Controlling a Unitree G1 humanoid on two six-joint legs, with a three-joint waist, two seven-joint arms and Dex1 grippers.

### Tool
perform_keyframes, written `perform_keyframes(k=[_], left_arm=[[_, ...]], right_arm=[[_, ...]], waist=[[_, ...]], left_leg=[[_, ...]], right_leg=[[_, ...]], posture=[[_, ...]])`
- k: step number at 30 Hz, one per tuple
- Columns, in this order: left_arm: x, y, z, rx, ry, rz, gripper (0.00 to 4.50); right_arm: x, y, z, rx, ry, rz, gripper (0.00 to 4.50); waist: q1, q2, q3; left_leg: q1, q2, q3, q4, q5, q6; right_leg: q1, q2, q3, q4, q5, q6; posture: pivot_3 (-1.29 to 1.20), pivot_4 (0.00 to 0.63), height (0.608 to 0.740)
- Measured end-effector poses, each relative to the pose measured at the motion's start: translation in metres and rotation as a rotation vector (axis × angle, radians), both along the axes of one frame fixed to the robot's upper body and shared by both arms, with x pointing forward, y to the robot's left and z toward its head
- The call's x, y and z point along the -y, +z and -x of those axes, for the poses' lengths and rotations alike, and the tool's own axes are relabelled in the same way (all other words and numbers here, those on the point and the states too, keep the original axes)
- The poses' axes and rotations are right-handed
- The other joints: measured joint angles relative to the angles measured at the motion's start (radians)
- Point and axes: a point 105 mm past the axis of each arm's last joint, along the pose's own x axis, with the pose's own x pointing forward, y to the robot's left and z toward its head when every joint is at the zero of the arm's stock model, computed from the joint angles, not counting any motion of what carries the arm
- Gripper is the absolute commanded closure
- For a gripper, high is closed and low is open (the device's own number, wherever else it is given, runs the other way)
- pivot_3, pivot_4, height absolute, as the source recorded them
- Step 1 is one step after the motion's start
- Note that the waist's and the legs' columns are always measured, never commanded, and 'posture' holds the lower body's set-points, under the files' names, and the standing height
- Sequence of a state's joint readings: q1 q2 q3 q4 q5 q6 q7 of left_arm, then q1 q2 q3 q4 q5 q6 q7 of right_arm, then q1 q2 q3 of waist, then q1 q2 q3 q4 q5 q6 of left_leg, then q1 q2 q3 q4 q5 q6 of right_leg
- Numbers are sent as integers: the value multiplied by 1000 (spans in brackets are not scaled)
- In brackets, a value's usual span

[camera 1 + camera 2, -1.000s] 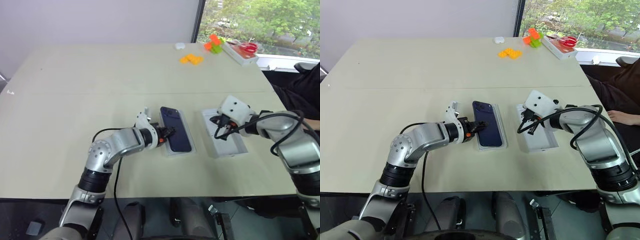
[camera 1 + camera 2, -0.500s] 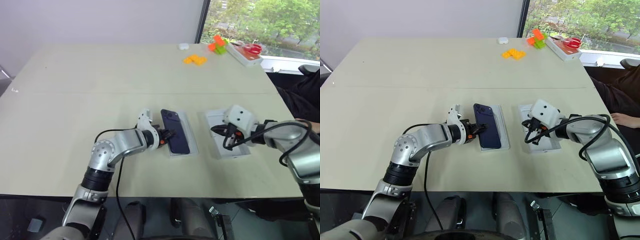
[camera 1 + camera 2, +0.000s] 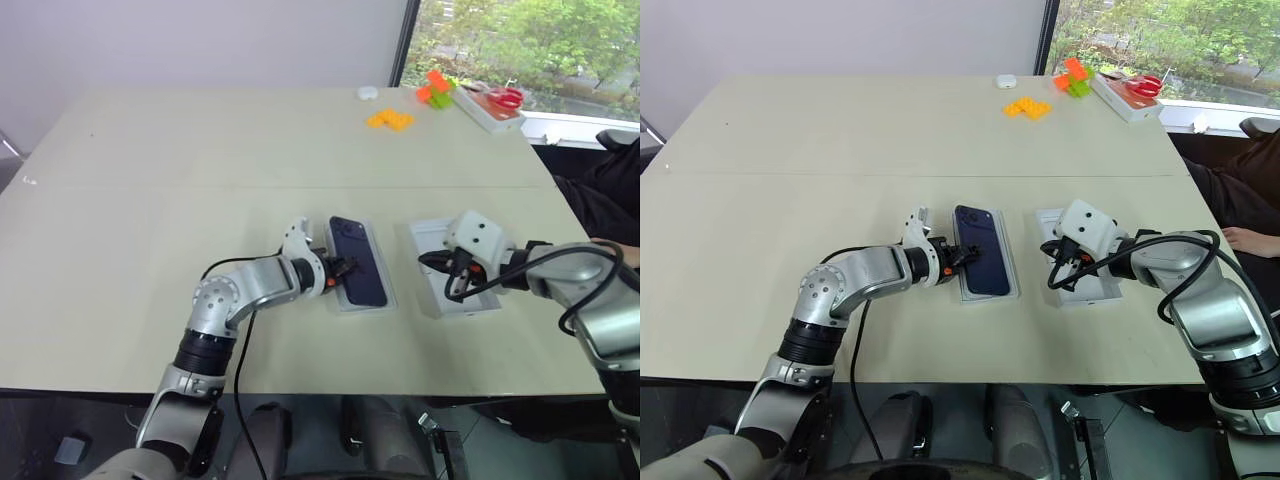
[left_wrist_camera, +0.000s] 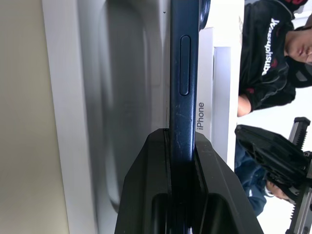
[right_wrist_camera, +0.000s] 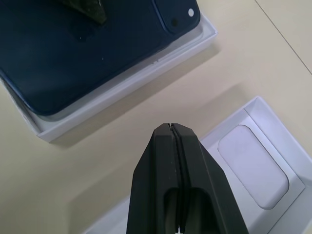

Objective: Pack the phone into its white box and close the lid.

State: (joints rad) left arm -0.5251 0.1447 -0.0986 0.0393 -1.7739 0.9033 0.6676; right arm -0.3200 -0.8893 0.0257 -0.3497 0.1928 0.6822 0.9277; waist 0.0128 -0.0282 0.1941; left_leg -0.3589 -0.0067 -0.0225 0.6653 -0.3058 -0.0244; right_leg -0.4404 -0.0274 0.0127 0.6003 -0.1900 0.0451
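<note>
Black left fingers (image 4: 146, 170) pinch the phone (image 3: 358, 272) by its edge, lowering it into the box (image 3: 385, 290) at frame centre, likely to seat it flat. Right fingers (image 5: 168, 161), shut and empty, hover over a white tray (image 3: 440, 300) right of centre on the bench (image 3: 200, 150).

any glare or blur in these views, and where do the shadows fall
Left eye view: bright window, soft light, no glare on the phone. Right wrist view: right gripper and white box cast soft shadows on the table. Left wrist view: close fingers look sharp.
</note>
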Motion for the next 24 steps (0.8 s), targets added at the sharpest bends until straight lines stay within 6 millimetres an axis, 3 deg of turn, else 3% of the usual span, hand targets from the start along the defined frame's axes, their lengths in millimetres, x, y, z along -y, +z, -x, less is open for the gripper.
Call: perform_keyframes(k=[4, 7, 14, 20, 24], left_arm=[[1, 1, 1, 4, -10, 10, 1688], [2, 7, 2, 25, -28, 28, 55], [-2, 12, 7, 36, -67, 10, 21], [-25, 24, 17, 120, -114, -91, 21], [-42, 42, 19, 220, -107, -109, 21]], right_arm=[[0, 0, 0, -1, 0, 1, 4500], [-1, -1, 0, -2, 3, 4, 4500], [-3, -1, 0, 5, 15, 8, 4500], [-4, -2, -1, 7, 15, 18, 4500], [-4, -2, -2, 11, 18, 19, 4500]], waist=[[1, 0, 0], [1, 0, 0], [-1, 0, 0], [0, 0, 0], [-1, 0, 0]], left_leg=[[0, 0, 0, 0, 0, 0], [1, 0, 0, 0, 0, 0], [2, 0, -1, 0, 0, 0], [2, 0, -1, 0, 0, -1], [1, 0, -1, 0, 1, -1]], right_leg=[[0, 0, 0, 0, 0, 0], [1, 0, 0, 0, 0, 0], [1, 0, 0, 1, 0, 0], [1, 0, 0, 1, 0, 1], [1, -1, 0, 1, 0, 0]], posture=[[0, 150, 740], [0, 150, 740], [0, 150, 740], [0, 150, 740], [0, 150, 740]])
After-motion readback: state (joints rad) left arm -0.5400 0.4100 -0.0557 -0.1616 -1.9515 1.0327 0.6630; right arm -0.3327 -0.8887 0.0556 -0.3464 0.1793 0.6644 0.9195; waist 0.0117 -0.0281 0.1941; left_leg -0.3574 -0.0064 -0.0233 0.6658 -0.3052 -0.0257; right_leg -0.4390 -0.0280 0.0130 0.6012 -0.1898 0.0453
